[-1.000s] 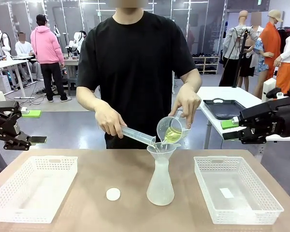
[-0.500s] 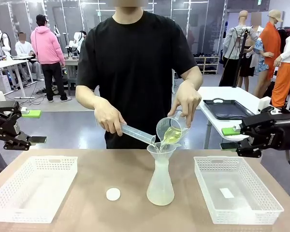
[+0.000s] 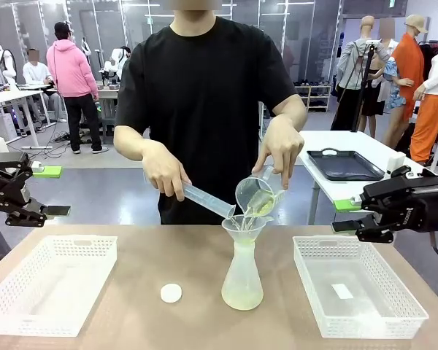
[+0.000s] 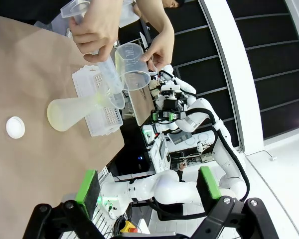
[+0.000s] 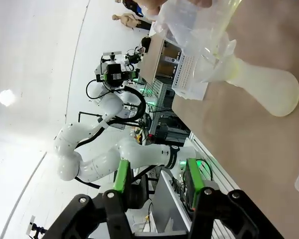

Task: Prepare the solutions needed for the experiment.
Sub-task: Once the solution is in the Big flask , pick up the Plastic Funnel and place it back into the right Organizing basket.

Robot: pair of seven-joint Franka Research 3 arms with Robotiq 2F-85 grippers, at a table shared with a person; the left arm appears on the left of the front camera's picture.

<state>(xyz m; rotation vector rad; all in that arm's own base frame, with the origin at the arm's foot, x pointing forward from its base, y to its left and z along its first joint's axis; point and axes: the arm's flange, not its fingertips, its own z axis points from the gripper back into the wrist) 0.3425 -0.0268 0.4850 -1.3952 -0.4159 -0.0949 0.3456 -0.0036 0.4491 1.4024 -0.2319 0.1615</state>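
Note:
The person across the table tips a clear beaker [image 3: 254, 194] of pale yellow-green solution [image 3: 260, 205] into the mouth of a frosted conical flask [image 3: 242, 273]. A shallow layer of it lies in the flask's bottom. Their other hand holds a graduated cylinder [image 3: 208, 201] slanted to the same mouth. My left gripper [image 3: 52, 191] hangs open off the table's left edge, with nothing between its fingers. My right gripper [image 3: 343, 216] hovers over the far right, jaws apart and empty. In the wrist views the flask [image 4: 72, 112] [image 5: 264, 87] lies beyond the left gripper [image 4: 148, 185] and the right gripper [image 5: 157, 181].
A white cap [image 3: 171, 293] lies left of the flask. White mesh baskets stand at the left [image 3: 51, 284] and right [image 3: 354, 292] of the brown table. A black tray [image 3: 348, 164] sits on a white table behind the right arm.
My right gripper has dropped lower and drifted slightly left. The person has tipped the beaker further, and more liquid sits in the flask. The left arm has not moved.

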